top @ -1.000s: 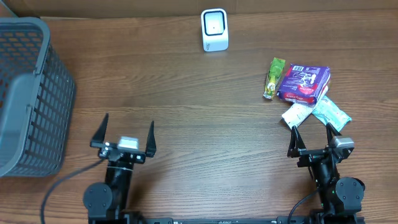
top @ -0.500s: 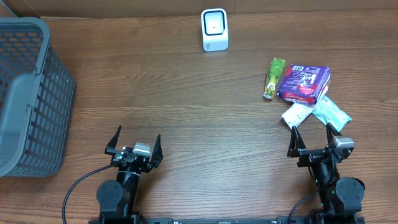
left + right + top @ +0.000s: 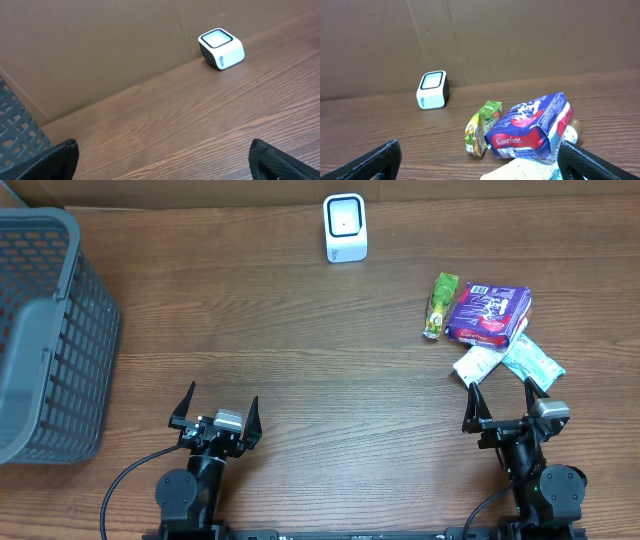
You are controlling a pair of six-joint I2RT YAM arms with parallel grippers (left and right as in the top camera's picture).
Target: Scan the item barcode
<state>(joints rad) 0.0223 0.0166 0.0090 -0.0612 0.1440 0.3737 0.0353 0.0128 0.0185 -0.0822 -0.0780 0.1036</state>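
- A white box-shaped barcode scanner (image 3: 345, 227) stands on the brown wooden table (image 3: 300, 350) at its far edge, against a brown cardboard wall. It has a pale window on its face.
- A purple plastic package (image 3: 488, 313) printed "Carefree" lies flat, well to the right of the scanner and nearer the arms. Nothing grips it.
- A green-and-yellow pouch (image 3: 439, 305) lies just beside the package, on the side towards the scanner.
- A white sachet (image 3: 476, 364) and a teal-and-white sachet (image 3: 532, 363) lie against the package's edge that faces away from the scanner.
- The left hand (image 3: 222, 392) hangs well apart from the scanner, to the left of it and on the arms' side of the table. Its fingers are spread wide and hold nothing. In its wrist view only bare wood shows between them, with the scanner far ahead to the right.
- The right hand (image 3: 502, 385) sits to the right of the scanner, just on the arms' side of the sachets. It is released and empty, and whether a fingertip touches the white sachet cannot be told.
- A dark grey plastic mesh basket (image 3: 60, 330) stands far to the left of the scanner.
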